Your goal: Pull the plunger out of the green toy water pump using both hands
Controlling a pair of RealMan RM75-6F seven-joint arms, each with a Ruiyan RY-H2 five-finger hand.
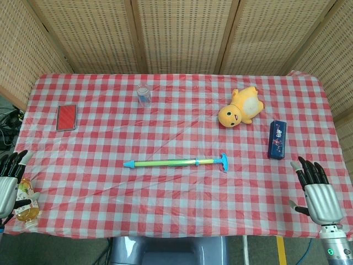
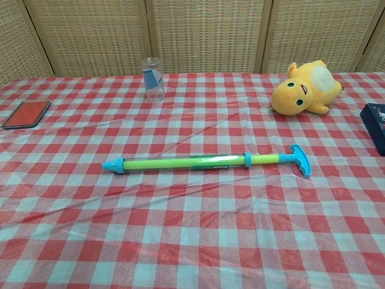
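The green toy water pump [image 1: 165, 163] [image 2: 180, 162] lies flat across the middle of the checked tablecloth, blue nozzle to the left. Its blue T-handle plunger [image 1: 223, 162] [image 2: 299, 161] sticks out a short way at the right end. My left hand [image 1: 11, 185] hovers at the table's near left edge, fingers spread, holding nothing. My right hand [image 1: 317, 193] hovers at the near right edge, fingers apart and empty. Both hands are far from the pump. Neither hand shows in the chest view.
A yellow plush toy [image 1: 241, 108] [image 2: 304, 89] lies back right, a dark blue box [image 1: 277, 139] [image 2: 376, 124] at the right, a clear cup [image 1: 143, 95] [image 2: 154, 79] at the back, a red case [image 1: 67, 117] [image 2: 26, 114] at the left. A small orange bottle [image 1: 26, 203] sits beside my left hand.
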